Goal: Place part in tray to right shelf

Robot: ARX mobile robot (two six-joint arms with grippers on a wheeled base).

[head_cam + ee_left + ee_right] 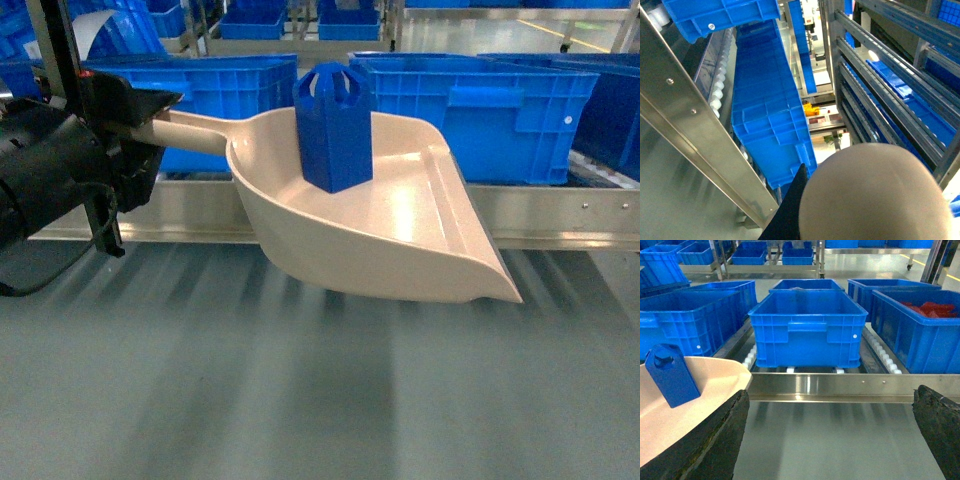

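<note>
The part (335, 130), a small bright-blue block, stands upright inside the beige tray (400, 240). The tray hangs above the grey surface, its lip pointing lower right, just in front of the right shelf's steel front rail (560, 215). My left gripper (150, 125) is shut on the tray's handle at the left. In the left wrist view one black finger (790, 210) lies against the tray's rounded back (875, 195). The right wrist view shows the part (672, 375) in the tray (705, 390) at the left, and my right gripper (831, 405) open with nothing between its fingers, facing the rail (840, 387).
Several large blue crates (470, 100) sit on the shelf's white rollers behind the rail. One crate (807, 327) is straight ahead of the right gripper. Another at the right holds red pieces (927, 310). A grey flat surface (300, 400) lies below the tray.
</note>
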